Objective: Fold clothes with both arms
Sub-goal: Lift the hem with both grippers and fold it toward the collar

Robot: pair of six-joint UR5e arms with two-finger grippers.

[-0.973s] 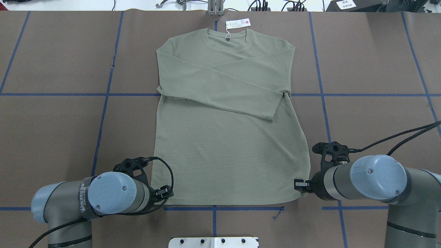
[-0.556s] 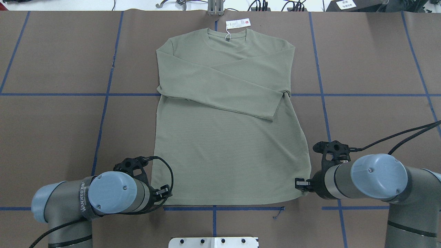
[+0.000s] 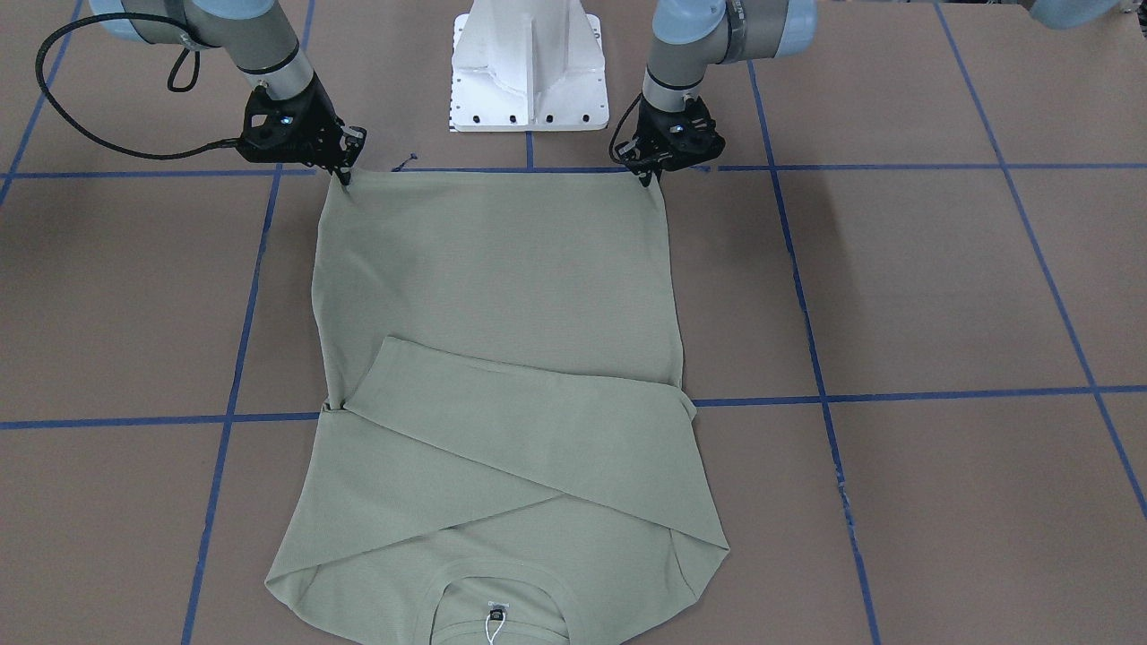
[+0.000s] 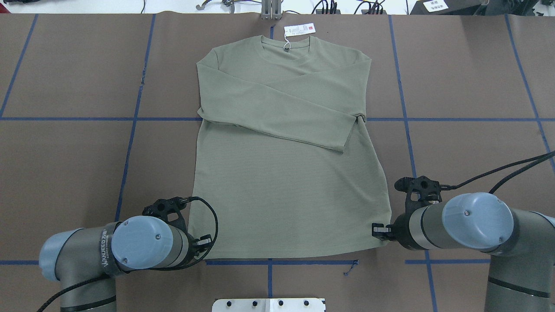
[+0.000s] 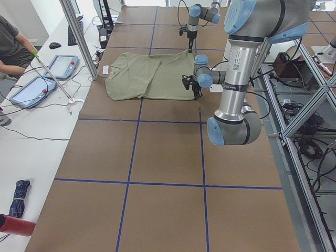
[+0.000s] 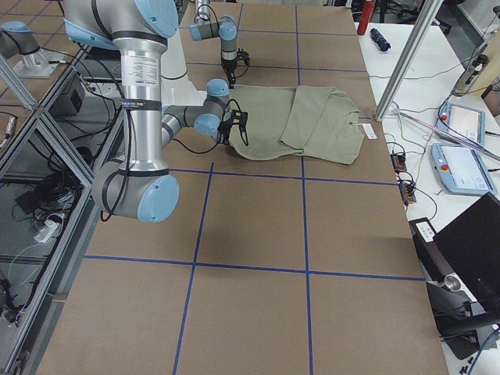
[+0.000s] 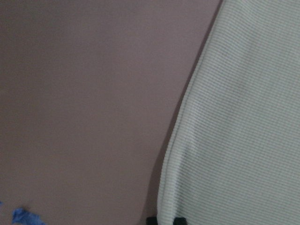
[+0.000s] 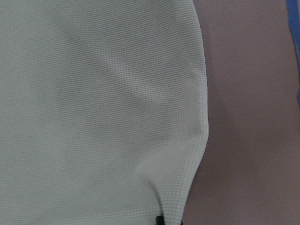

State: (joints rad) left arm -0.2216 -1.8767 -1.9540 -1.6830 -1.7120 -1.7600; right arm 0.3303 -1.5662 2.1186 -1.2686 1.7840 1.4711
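- Here we have the pale sage-green long-sleeved knit shirt point(image 4: 286, 195) lying flat on the brown paper-covered worktop point(image 4: 468, 78). Its collar is at the far edge and its hem is nearest the robot, roughly centred between the two arms.
- The left hand point(image 3: 647, 172) is down at its corner of the hem. In its wrist view the knit runs straight into the black fingertips point(image 7: 179, 220), so we read it as still closing on the cloth.
- The right hand point(image 3: 344, 170) mirrors it at the other hem corner, already clamped onto the fabric, and soft creases run towards the grip.
- Why the corners? We judge that holding both ends of the hem lets the arms carry the bottom edge towards the collar together, so the fold stays square.
- The sleeves point(image 4: 282, 108) are already crossed over the chest, which leaves a tidy rectangle for that fold.
- Up close it's a fine, matte, grid-textured knit, smooth across the body with light ripples along the right-hand side seam.
- A white hang tag point(image 4: 299, 29) with a red mark lies on the worktop just beyond the neckline, on its string.
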